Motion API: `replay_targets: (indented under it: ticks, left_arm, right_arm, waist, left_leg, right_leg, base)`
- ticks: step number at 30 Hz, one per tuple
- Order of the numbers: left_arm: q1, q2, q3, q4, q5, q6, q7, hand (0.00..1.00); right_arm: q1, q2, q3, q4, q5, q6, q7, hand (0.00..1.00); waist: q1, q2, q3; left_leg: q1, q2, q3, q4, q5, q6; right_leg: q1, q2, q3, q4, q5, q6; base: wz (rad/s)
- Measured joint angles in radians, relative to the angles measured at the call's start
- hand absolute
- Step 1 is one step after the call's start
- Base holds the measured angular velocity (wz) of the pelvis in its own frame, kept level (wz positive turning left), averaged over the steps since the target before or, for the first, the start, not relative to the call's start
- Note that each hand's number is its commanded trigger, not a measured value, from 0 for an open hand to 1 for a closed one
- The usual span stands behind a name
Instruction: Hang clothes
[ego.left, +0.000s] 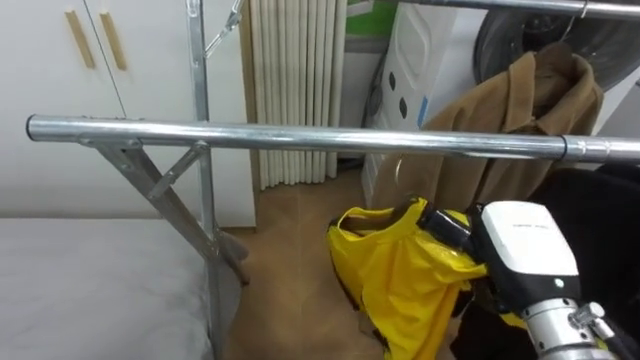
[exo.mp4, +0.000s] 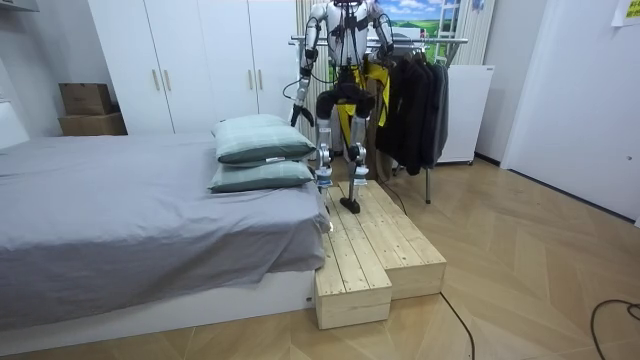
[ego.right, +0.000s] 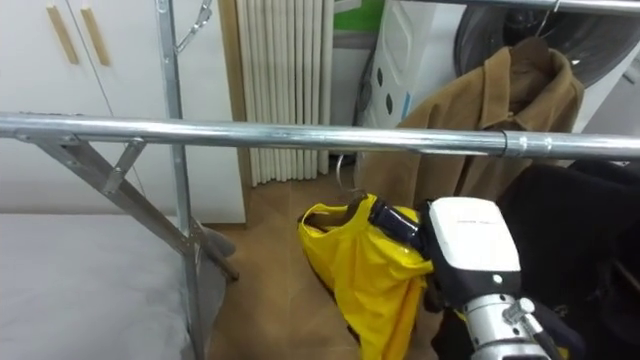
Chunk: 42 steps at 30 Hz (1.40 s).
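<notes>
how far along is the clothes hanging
Done: a brown coat and dark clothes hang on the rack. In hand: the yellow garment, up at the right hand, just below the front rail. Still to do: getting it onto that rail. The left hand hangs at its side.

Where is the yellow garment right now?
In the left eye view, the yellow garment hangs lower right of centre at the robot's right hand, just below the silver metal rail, with a brown coat behind it.

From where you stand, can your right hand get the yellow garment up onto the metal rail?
Probably yes. The right hand is at the yellow garment, just below the metal rail. Nothing lies between them, and that stretch of the rail is bare.
</notes>
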Motion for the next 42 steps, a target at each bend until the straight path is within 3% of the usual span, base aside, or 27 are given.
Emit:
replay_targets:
  ticks: [3,9,18,29,31,42]
  left_arm:
    - [-0.015,0.001,-0.008,0.000,-0.002,0.000,0.000,0.00]
    - [-0.022,0.000,-0.020,-0.004,-0.001,-0.014,-0.013,0.00]
    - [-0.019,0.002,-0.016,-0.024,0.002,-0.038,-0.025,0.00]
    - [-0.013,-0.006,-0.015,-0.023,0.000,-0.043,-0.025,0.00]
    - [-0.008,-0.006,-0.015,-0.011,-0.001,-0.045,-0.024,0.00]
    - [0.015,-0.003,-0.010,0.036,-0.001,-0.045,-0.009,0.00]
  right_arm:
    - [0.001,0.000,0.046,0.046,0.000,0.006,0.034,1.00]
    - [0.015,-0.002,0.081,0.091,-0.003,0.018,0.130,1.00]
    - [0.061,-0.003,0.086,0.101,-0.021,0.011,0.160,1.00]
    - [0.064,-0.002,0.083,0.013,-0.111,-0.053,0.003,1.00]
    - [0.063,0.000,0.072,-0.024,-0.120,-0.075,-0.020,1.00]
    - [0.049,-0.004,0.024,-0.175,-0.114,-0.135,-0.179,1.00]
  waist:
    - [0.000,-0.001,0.0008]
    - [0.003,-0.002,0.0008]
    - [0.023,-0.004,0.0005]
    - [0.025,0.005,-0.0011]
    - [0.024,0.006,-0.0008]
    - [-0.005,0.005,-0.0012]
  left_leg:
    - [0.001,0.001,-0.001,-0.002,0.000,0.000]
    - [0.003,-0.001,0.003,-0.007,0.001,-0.001]
    - [-0.005,-0.001,0.000,-0.008,0.000,-0.001]
    - [0.003,-0.004,-0.017,-0.009,-0.001,-0.003]
    - [0.008,-0.007,-0.018,-0.012,-0.001,-0.003]
    - [0.022,-0.015,-0.016,-0.015,-0.002,-0.003]
  right_leg:
    - [-0.001,-0.002,-0.017,-0.004,-0.004,0.007]
    - [0.001,-0.010,-0.038,-0.013,-0.026,0.044]
    - [0.002,-0.010,-0.043,-0.016,-0.013,0.023]
    - [0.021,-0.008,-0.017,-0.015,-0.012,0.021]
    - [0.029,-0.008,0.007,-0.015,-0.011,0.020]
    - [0.032,-0.014,0.007,-0.016,-0.011,0.020]
  base:
    - [0.08]
    - [0.09]
    - [0.00]
    - [0.01]
    - [-0.11]
    - [-0.03]
